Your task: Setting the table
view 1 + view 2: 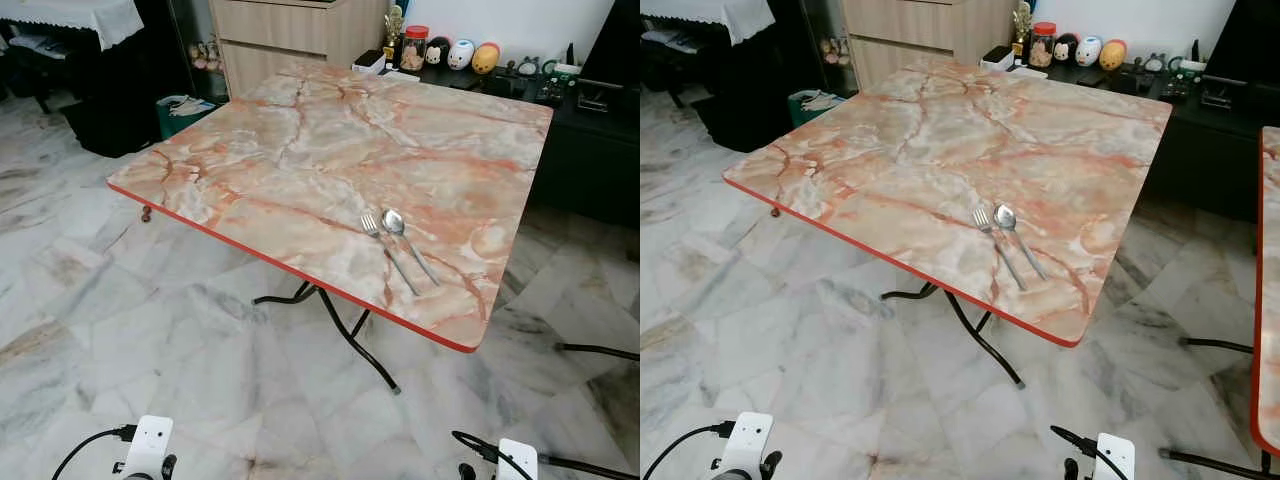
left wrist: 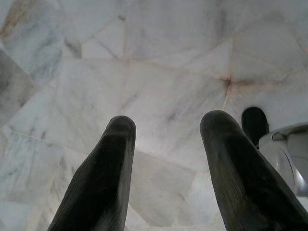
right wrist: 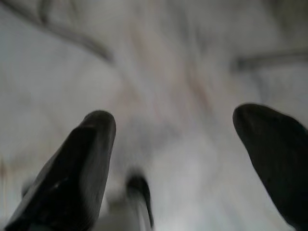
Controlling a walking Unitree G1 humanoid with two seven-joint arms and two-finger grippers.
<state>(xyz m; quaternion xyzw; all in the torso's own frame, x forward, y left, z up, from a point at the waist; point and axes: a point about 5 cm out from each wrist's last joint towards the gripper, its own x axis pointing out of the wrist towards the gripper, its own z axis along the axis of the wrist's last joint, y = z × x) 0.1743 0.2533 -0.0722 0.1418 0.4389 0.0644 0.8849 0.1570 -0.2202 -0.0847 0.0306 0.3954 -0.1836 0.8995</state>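
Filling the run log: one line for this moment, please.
table: fork and spoon side by side near right front edge | left pincer: open, over floor | right pincer: open, over floor

Second table [image 1: 1268, 300] beside the marble table [image 1: 940, 150] cut off by the picture's edge, small figurines [image 1: 460, 53] behind that table too small to identify, right wrist view blurred.

Silver fork [image 1: 388, 253] and spoon [image 1: 408, 243] lie side by side near the table [image 1: 300, 150] edge.
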